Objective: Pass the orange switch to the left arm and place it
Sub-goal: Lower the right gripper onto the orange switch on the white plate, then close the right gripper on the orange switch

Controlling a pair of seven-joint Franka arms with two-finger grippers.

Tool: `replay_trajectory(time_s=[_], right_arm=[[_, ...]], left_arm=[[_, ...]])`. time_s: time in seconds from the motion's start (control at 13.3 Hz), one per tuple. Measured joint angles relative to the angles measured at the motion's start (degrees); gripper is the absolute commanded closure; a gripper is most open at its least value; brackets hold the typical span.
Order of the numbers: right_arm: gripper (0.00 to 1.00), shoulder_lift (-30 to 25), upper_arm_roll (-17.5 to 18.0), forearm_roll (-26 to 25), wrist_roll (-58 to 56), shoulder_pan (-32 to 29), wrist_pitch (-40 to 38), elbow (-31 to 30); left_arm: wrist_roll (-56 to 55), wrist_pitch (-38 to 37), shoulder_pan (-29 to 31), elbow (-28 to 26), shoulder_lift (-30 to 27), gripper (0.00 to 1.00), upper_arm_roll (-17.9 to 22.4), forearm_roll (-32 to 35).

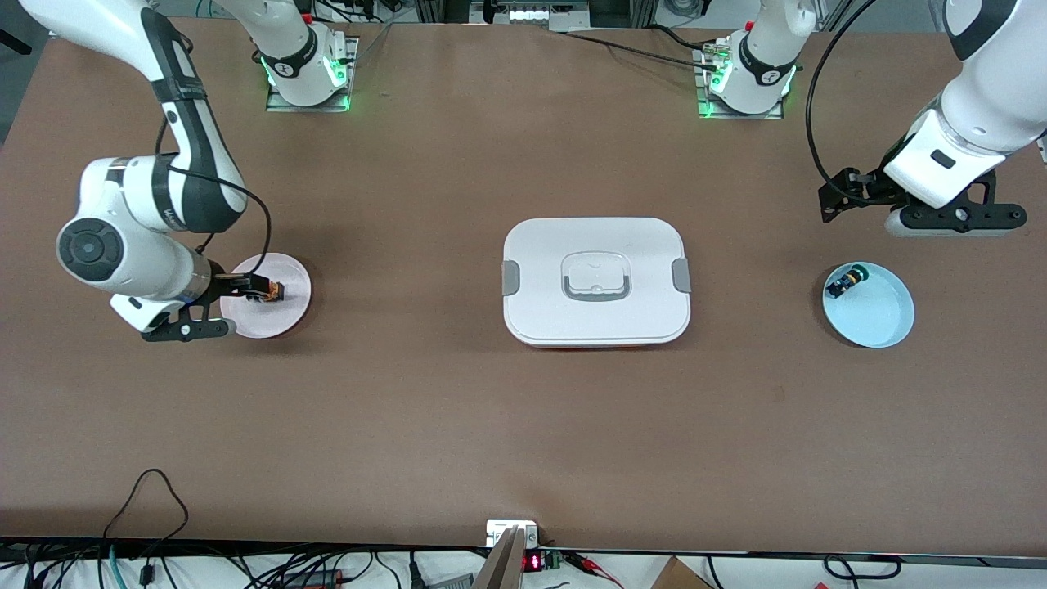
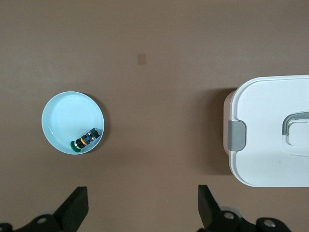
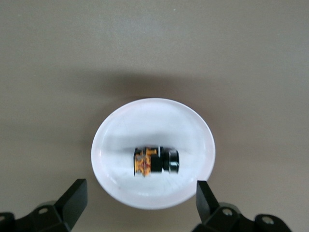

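Orange switch point(image 3: 155, 161): lying on pink plate point(image 1: 290, 282), under open right gripper point(image 3: 137, 203). Left gripper point(image 2: 142, 208): open, over the table near the blue bowl point(image 1: 887, 323).

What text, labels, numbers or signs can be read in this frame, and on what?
Red digits on the small display at the table edge nearest the front camera: too small to read.
Logo on the right arm: blurred.
Round marks on both arm bases: unreadable.
Box, both plates, both switches: no text visible.
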Motion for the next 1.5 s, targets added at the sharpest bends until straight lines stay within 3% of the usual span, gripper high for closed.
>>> replay_trajectory(time_s=[0.3,1.27,1.43,1.5], right_arm=[[0.00,1.8,-0.1,-0.1,0.0,-0.8,10.0,-7.4],[0.01,5.9,-0.1,-0.2,-1.7,-2.1,17.8,-11.8],[0.10,5.9,-0.1,-0.2,-2.5,-2.2,17.9,-11.7],[0.26,5.9,-0.1,-0.2,-2.9,-2.4,17.9,-11.7]], left_arm=[[0.0,0.0,0.0,0.0,0.0,0.00,0.0,0.0],[0.0,0.0,0.0,0.0,0.0,0.00,0.0,0.0],[0.0,0.0,0.0,0.0,0.0,0.00,0.0,0.0],[0.0,0.0,0.0,0.0,0.0,0.00,0.0,0.0]])
